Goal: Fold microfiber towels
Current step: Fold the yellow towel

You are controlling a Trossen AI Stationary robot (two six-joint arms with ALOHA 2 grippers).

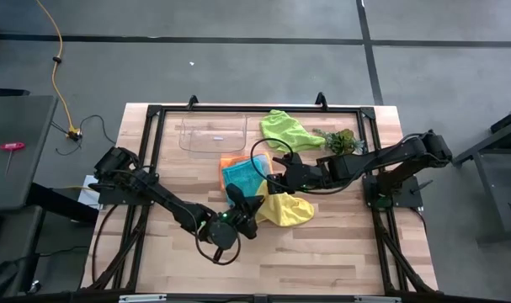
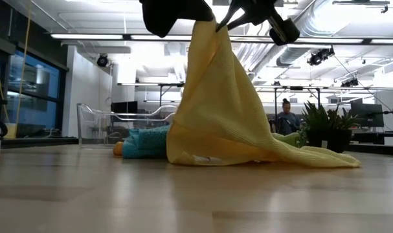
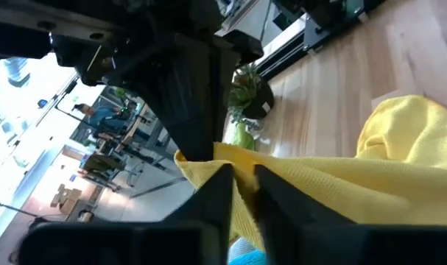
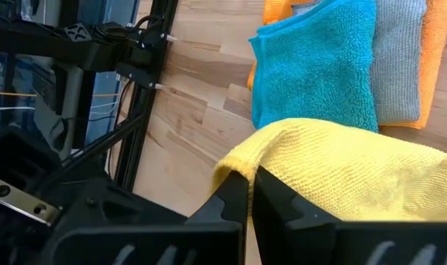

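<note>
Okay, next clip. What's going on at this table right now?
Both arms are working the yellow towel at mid-table. The right gripper is pinched shut on one edge, and the left gripper grips another edge, so the cloth hangs up off the wood with its lower part on the table. The teal towel lies folded on the grey and orange ones. The lime green towel lies crumpled, unfolded, near the plant sprig.

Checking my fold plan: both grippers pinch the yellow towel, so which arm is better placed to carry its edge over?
Probably left: the left gripper grips the yellow towel at its outer edge; the right gripper pinches its raised edge close to the left one.
</note>
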